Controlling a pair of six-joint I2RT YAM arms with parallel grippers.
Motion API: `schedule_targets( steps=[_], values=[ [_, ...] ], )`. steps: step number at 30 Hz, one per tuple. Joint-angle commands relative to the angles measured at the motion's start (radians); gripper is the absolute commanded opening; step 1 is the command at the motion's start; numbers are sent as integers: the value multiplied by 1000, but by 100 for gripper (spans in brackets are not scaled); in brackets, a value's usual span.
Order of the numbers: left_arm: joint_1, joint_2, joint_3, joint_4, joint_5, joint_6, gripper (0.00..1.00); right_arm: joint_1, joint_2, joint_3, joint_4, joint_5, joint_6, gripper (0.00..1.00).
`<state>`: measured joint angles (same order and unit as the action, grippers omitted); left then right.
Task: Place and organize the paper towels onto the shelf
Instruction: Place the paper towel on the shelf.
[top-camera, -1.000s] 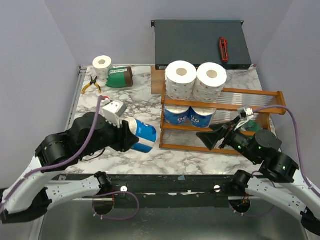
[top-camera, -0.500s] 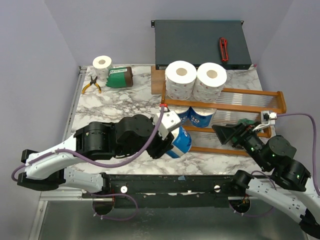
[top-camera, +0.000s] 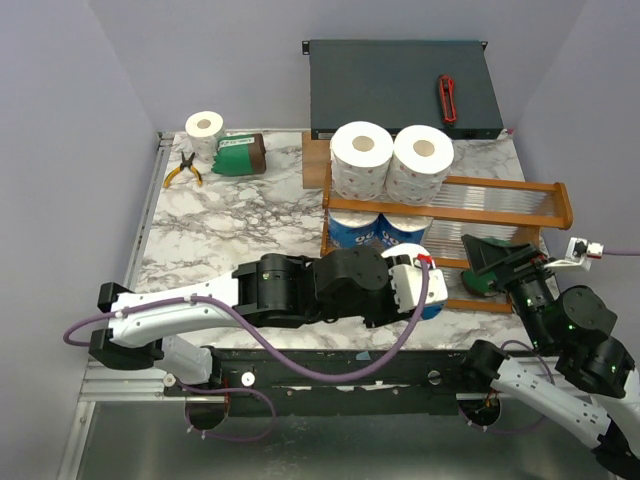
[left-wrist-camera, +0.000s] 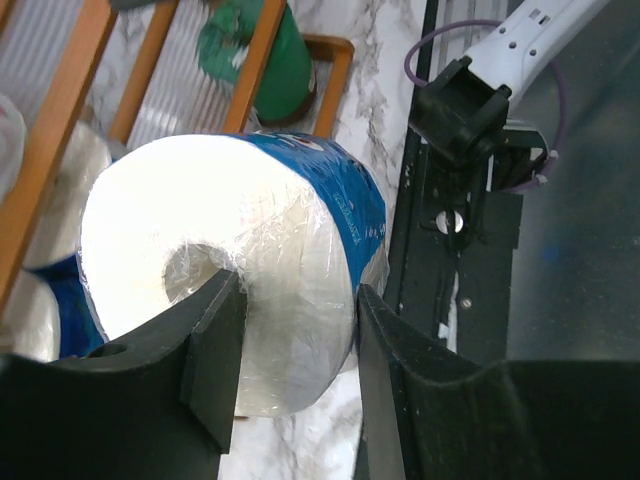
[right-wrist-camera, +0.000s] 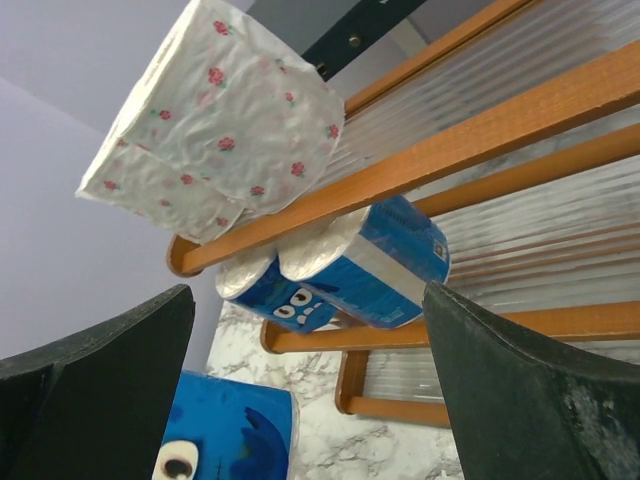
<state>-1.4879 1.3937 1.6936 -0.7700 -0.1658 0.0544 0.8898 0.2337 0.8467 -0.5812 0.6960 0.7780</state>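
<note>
While the left claw (left-wrist-camera: 297, 300) pinches a blue-wrapped roll (left-wrist-camera: 270, 230), with one finger poked in the hole and one pressed on the outside, the job looks to be at the carrying step. The roll is up off the table (top-camera: 230, 225), right at the front of the shelf (top-camera: 500, 185), low down near the middle. The right claw (top-camera: 490, 262) is spread wide and holds nothing; it hangs by the right end of the shelf, near a green roll (top-camera: 478, 284) on the bottom level. Two blue rolls (top-camera: 378, 232) sit on the middle level, with free room to their right. I think the next move is to lift the roll over the rail and set it beside them, then let go slowly so it does not roll off.
</note>
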Motion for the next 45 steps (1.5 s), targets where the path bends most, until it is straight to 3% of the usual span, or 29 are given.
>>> schedule_targets(
  steps=[1,6,13,18,22,30,45],
  values=[
    [-5,24,12,211,46,197,0,2,34,45,-61,104,44,100],
    [-1,119,87,208,58,271,0,3,-12,51,-60,152,43,100],
    [46,180,80,329,131,311,0,2,-35,61,-78,178,31,100],
    [118,211,90,356,289,299,0,2,-54,75,-88,178,11,100],
    [133,256,139,333,276,330,0,3,-69,70,-93,185,3,100],
    [164,462,458,92,274,326,0,2,-78,62,-122,195,16,100],
    [218,548,458,125,210,312,0,3,-150,38,-115,203,37,100]
  ],
)
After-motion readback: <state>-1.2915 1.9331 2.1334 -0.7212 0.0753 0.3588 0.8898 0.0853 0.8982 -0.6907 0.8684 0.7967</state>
